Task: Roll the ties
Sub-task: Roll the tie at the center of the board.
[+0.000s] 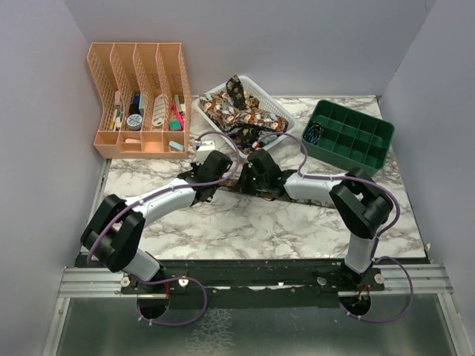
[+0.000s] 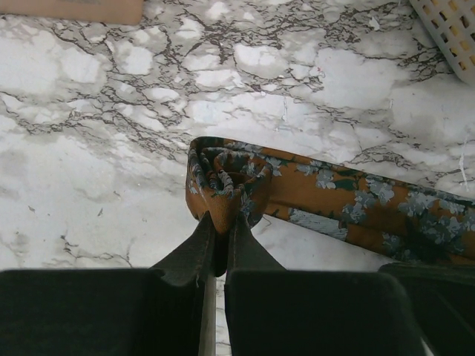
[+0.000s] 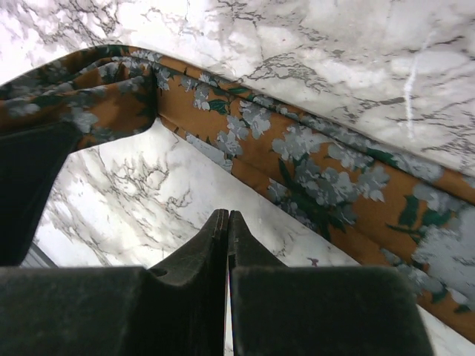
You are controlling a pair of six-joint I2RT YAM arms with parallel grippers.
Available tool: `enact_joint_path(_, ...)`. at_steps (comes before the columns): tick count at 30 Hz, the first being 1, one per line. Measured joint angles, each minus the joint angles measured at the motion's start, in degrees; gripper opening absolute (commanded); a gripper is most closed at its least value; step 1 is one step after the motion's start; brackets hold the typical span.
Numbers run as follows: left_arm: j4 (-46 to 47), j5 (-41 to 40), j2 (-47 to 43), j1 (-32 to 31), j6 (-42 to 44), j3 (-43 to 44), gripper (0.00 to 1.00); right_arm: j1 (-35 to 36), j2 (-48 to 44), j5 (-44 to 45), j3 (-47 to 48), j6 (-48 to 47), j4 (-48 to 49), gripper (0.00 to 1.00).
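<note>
My left gripper (image 2: 220, 236) is closed tight on the coiled end of a tie (image 2: 349, 196), with orange cloth with grey-blue flowers pinched between its tips. The rest of that tie runs flat to the right across the marble table (image 2: 111, 148). My right gripper (image 3: 226, 222) is closed too, tips pressed together on nothing, just beside the same strip. Both sit mid-table toward the far edge, near a white basket (image 1: 286, 113) holding other ties (image 1: 236, 104). An orange file rack (image 1: 141, 89) stands at the far left corner and a green divided tray (image 1: 349, 137) at the far right.
</note>
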Motion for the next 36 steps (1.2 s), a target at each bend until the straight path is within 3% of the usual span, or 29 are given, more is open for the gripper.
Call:
enact_joint_path(21, 0.9, -2.4, 8.5, -5.0, 8.4, 6.1, 0.00, -6.7, -11.4, 1.3, -9.5, 1.5, 0.1, 0.10)
enact_joint_path(36, -0.9, -9.5, 9.3, -5.6, 14.8, 7.7, 0.00, -7.0, -8.5, 1.0, -9.5, 1.4, -0.3, 0.10)
